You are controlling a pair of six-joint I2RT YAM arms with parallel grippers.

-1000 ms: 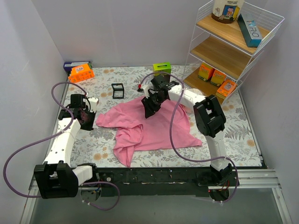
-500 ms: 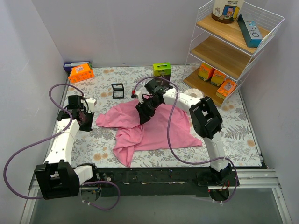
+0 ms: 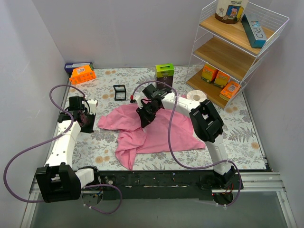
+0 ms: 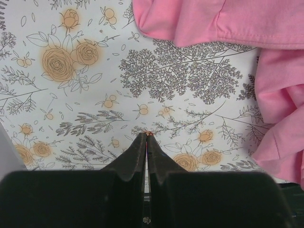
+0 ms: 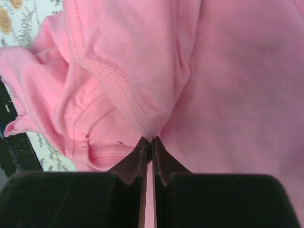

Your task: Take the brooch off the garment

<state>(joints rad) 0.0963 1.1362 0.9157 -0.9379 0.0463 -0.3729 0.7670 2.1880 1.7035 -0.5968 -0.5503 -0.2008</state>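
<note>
In the wrist view the right gripper meets on a pucker of the garment, and whatever sits between its tips is hidden; the cloth runs off nearly every edge there. From above, those tips show against the pink cloth. No view lets the brooch be made out. A tiny orange speck at the left gripper tips is too small to name. The jar on the top shelf is cut by the upper edge, and the orange box covers part of the blue box
</note>
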